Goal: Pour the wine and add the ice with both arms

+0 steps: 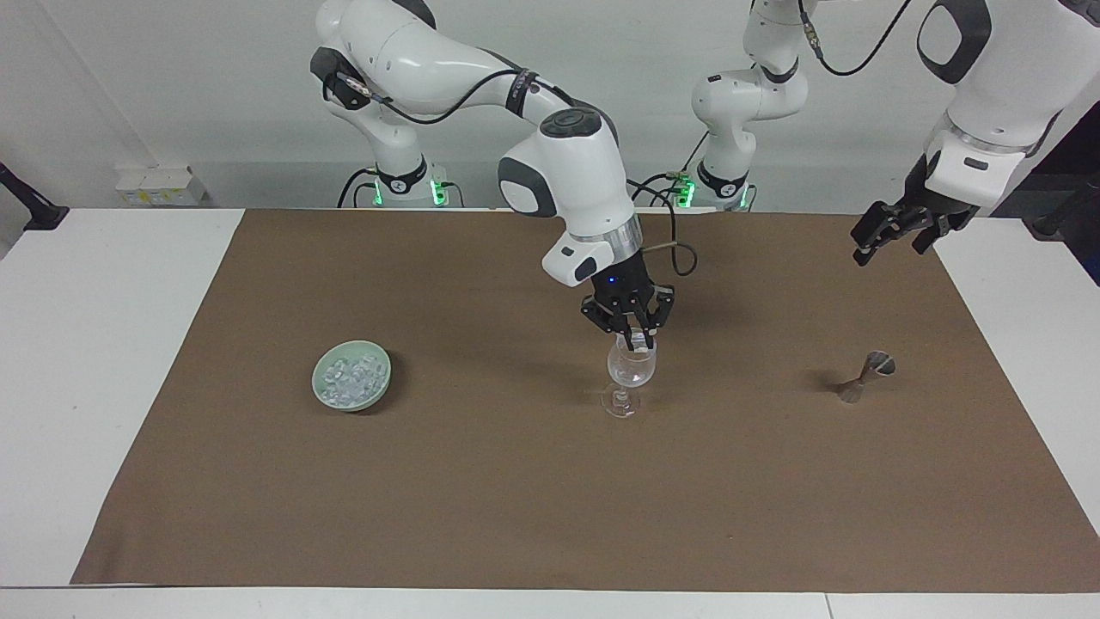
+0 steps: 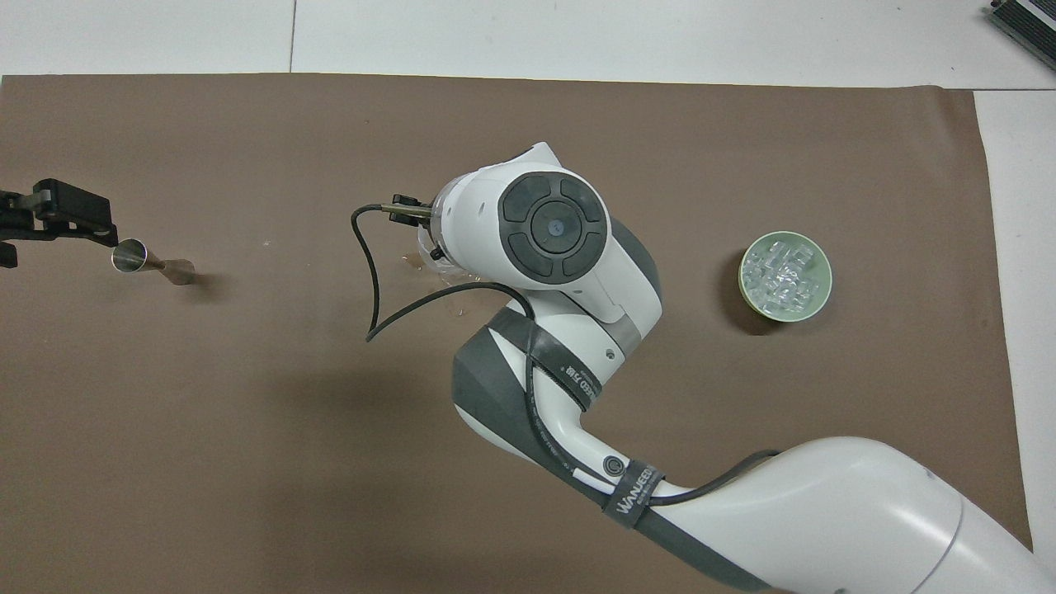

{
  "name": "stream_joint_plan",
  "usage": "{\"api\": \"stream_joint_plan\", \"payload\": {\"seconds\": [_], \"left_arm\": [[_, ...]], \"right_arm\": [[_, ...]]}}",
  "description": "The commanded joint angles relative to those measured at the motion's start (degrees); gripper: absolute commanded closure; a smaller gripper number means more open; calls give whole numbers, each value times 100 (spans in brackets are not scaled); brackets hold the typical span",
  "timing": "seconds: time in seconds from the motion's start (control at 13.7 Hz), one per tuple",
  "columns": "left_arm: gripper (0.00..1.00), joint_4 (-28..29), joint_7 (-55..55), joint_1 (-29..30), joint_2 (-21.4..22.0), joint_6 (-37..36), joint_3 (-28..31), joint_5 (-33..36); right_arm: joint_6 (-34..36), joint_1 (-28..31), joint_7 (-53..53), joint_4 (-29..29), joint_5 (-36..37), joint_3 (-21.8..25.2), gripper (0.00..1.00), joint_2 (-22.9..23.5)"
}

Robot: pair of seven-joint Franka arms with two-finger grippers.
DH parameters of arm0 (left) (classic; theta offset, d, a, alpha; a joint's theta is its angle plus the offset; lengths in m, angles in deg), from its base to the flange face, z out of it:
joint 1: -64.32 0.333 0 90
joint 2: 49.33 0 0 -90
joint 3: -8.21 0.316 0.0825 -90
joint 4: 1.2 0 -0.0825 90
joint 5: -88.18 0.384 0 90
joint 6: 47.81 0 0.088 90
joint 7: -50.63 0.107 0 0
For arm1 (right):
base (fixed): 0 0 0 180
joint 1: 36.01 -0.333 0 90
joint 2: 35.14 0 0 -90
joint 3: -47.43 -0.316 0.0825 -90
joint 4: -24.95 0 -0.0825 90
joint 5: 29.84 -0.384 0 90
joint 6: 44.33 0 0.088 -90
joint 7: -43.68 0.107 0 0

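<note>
One brown mat [image 1: 516,481] covers most of the white table [image 1: 86,344], and three things stand on it. One green bowl [image 1: 351,386] sits toward the right arm's end and carries the ice [image 1: 351,378], a heap of many small clear cubes which I cannot count. One clear stemmed glass [image 1: 631,378] stands upright near the middle of the mat. One small metal jigger [image 1: 866,376] stands toward the left arm's end, well apart from the glass.

The right gripper [image 1: 637,338] hangs directly over the mouth of the glass, its fingertips at the rim; the fingers are mostly closed, but I cannot tell whether they carry a cube. In the overhead view the right arm [image 2: 553,239] covers almost all of the glass.

The left gripper [image 1: 889,232] is high in the air over the mat's edge at the left arm's end, with fingers spread apart and nothing between them. In the overhead view it appears just beside the jigger [image 2: 132,256].
</note>
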Motion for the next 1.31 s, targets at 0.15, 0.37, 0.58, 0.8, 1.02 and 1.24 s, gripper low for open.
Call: {"api": "stream_joint_plan", "payload": {"seconds": [0.15, 0.37, 0.58, 0.8, 1.02, 1.24], "left_arm": [[0, 60, 48, -60, 90, -28, 23, -106], [0, 60, 462, -43, 72, 87, 23, -141], [0, 60, 515, -51, 81, 87, 23, -132], [0, 60, 498, -60, 81, 78, 23, -141], [0, 60, 480, -60, 28, 87, 23, -149], [0, 60, 463, -60, 55, 87, 14, -149]], "right_arm": [[-141, 90, 220, -29, 223, -127, 59, 69], [-141, 90, 237, -29, 214, -127, 44, 69], [-132, 81, 325, -29, 222, -127, 33, 69], [-123, 90, 316, 6, 249, -127, 0, 35], [-88, 151, 238, 24, 319, -66, 0, -79], [79, 160, 176, 24, 591, 389, 0, -395]]}}
